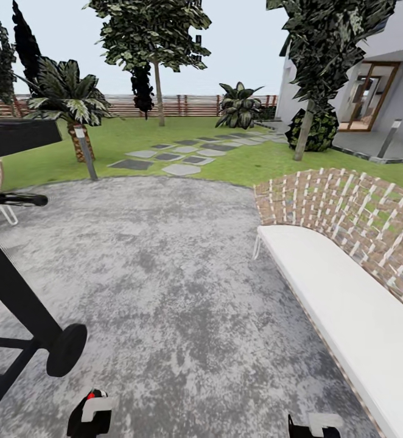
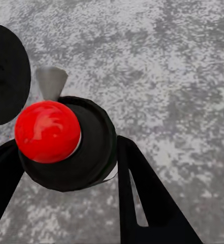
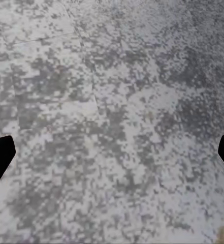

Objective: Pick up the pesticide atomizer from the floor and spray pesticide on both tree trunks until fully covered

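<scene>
L gripper [image 2: 66, 173] has the pesticide atomizer [image 2: 66, 142] pinched between its two dark fingers [image 2: 142, 198], red top toward the wrist cam, so the bottle's carried low, ready to aim. In head view it sits at 7 o'clock, just the red cap [image 1: 92, 395] peeking over the gripper. R gripper [image 3: 112, 152] hangs spread wide over bare grey floor [image 3: 117, 101], nothing between the tips; prob kept free for balance. Trees: one trunk [image 1: 159, 94] at 11 o'clock by the fence [image 1: 189, 104], another [image 1: 304, 131] at 1 o'clock near the house, both well off across the lawn [image 1: 238, 161]. Grill [image 1: 19, 292] crowds 9 o'clock, cut by frame edge. Bench [image 1: 341, 304] at 3. Nozzle direction: can't tell. Bottle body mostly hidden.
</scene>
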Controlling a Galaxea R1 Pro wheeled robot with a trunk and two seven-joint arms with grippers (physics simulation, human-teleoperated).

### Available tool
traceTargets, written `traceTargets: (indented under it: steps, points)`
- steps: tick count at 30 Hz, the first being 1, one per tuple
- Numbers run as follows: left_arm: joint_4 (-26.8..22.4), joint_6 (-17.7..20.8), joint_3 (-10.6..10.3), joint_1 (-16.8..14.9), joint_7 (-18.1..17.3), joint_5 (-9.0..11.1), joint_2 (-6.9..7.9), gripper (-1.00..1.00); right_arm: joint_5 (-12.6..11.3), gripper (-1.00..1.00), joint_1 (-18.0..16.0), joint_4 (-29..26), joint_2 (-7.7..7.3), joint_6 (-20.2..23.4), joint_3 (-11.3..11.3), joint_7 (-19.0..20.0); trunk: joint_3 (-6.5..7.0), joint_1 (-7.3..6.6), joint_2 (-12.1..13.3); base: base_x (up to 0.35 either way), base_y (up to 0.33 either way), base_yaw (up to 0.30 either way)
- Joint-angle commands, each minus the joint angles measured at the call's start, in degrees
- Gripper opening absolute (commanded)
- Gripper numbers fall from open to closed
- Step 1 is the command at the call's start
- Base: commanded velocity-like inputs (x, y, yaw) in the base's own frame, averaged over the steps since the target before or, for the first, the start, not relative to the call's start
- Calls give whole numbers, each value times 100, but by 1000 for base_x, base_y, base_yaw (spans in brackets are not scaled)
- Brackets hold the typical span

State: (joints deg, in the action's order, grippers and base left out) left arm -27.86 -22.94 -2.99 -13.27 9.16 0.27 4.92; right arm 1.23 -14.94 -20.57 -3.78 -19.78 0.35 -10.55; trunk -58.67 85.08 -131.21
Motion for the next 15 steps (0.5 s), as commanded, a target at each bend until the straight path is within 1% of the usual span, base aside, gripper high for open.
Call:
traceTargets:
  steps: [1, 15]
  points:
    - [-1, 0, 0, 0, -2, -1, 0, -100, 0, 100, 0, 0, 0, 0, 0, 0, 0, 0, 0, 339, 0, -23]
    - [-1, 0, 0, 0, -2, -1, 2, -100, 0, 100, 0, 0, 0, 0, 0, 0, 0, 0, 0, 339, 0, -3]
